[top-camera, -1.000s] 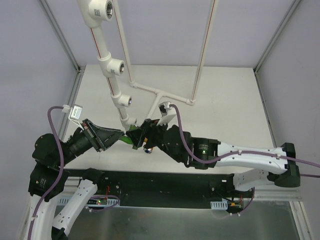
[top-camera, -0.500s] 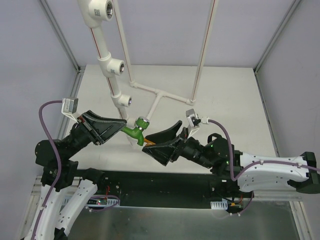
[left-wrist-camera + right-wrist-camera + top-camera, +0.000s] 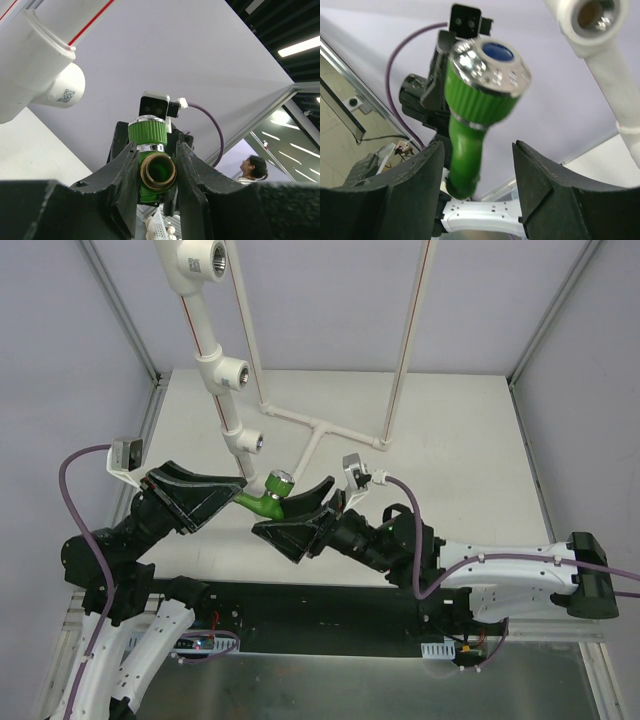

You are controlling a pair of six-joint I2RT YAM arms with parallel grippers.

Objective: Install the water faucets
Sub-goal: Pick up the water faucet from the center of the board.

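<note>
- Left gripper is clamped tight on the green faucet; right gripper is open and holds nothing, with the faucet just ahead.
- If it closes off-centre, it could twist the faucet loose.

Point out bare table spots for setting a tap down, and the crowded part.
Bare: the table right of the flat pipe tee, out to its right edge; also the strip left of the pipe column. Crowded: the middle, where the left gripper and right gripper meet at the green tap.

Bright even light, soft shadows. Right wrist view: green faucet blurred. Left wrist view: ceiling lamp glare.
</note>
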